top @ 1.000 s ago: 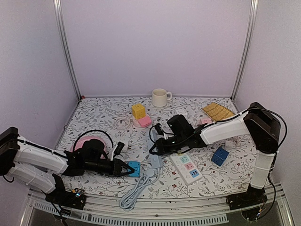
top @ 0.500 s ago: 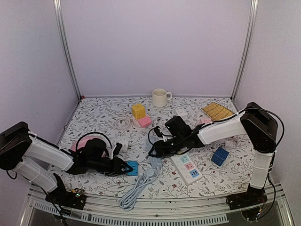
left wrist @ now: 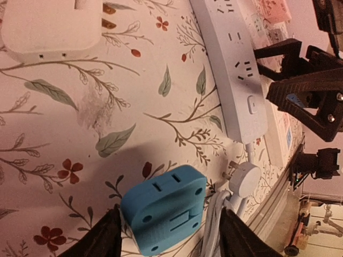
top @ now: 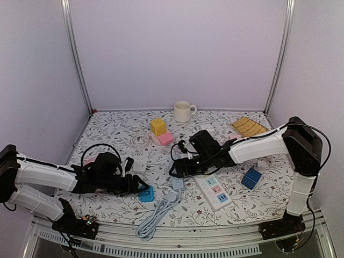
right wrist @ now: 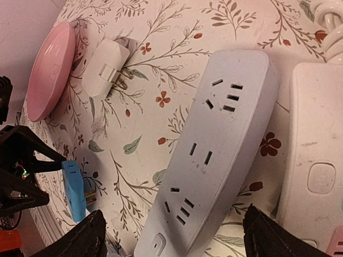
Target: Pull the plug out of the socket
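The blue plug [top: 145, 194] lies free on the bench [top: 107, 129] near the front edge. Its prongs are bare and point toward the grey power strip [top: 177, 184], with a clear gap of flowered surface between the two. My left gripper [top: 138, 186] sits low around the plug with its jaws wide. The plug rests between the fingers unsqueezed, and I cannot tell whether one finger touches its corner. My right gripper [top: 174, 169] also stands wide, hanging just above the grey strip and holding nothing. The strip's white cord [top: 156, 215] runs down just beside the plug. A white power strip [top: 214, 192] with coloured sockets lies right beside the grey one. Farther left I see a white adapter [top: 138, 166] and a pink dish [right wrist: 48, 69]. A mug [top: 183, 111] stands at the back wall.
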`<state>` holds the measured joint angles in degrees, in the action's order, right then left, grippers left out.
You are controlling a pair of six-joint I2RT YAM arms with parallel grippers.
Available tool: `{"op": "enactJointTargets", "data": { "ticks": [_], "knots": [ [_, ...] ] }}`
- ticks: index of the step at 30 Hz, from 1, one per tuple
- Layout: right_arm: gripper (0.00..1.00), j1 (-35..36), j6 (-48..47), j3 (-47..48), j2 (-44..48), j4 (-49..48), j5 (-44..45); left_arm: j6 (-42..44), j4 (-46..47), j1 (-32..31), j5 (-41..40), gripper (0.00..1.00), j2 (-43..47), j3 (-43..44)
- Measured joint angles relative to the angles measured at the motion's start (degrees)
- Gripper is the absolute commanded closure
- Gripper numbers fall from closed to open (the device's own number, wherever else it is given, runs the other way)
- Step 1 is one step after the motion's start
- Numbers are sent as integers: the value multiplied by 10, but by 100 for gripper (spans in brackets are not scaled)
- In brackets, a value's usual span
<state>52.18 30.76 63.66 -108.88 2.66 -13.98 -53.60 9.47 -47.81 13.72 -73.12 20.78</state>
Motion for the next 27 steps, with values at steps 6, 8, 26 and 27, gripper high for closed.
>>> {"op": "enactJointTargets", "data": {
  "ticks": [6,8,26,27],
  "knots": [
    [7,-2,-2,-13,28,12,29,19,-75,0,-43,34,39,39],
    [5,-3,-2,-19,40,16,36,28,-97,0,-55,33,50,57],
    [1,-21,-1,-68,204,30,112,122,-215,49,-213,3,-95,361],
    [1,-23,-2,-73,215,30,117,127,-219,55,-222,3,-114,380]
  ]
}}
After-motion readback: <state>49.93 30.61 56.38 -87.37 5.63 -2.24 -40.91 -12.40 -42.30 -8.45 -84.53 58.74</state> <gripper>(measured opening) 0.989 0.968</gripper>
